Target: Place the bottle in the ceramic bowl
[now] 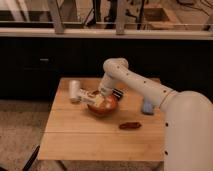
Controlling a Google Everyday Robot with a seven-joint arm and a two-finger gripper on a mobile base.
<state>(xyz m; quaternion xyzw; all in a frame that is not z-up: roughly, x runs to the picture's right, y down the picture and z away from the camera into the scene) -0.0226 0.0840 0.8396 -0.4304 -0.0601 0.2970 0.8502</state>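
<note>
You're working over the table (75, 140) with the gripper (98, 98) hanging above the bowl (106, 108), jaws clamped shut on the bottle (96, 100) lying sideways over the rim, so releasing now is risking a roll-out toward the cup (74, 91).

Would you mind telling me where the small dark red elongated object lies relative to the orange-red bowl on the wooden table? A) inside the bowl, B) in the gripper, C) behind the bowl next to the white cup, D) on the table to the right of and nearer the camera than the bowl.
D: the dark red object lies on the table, apart from the bowl, while the gripper is over the bowl.
</note>
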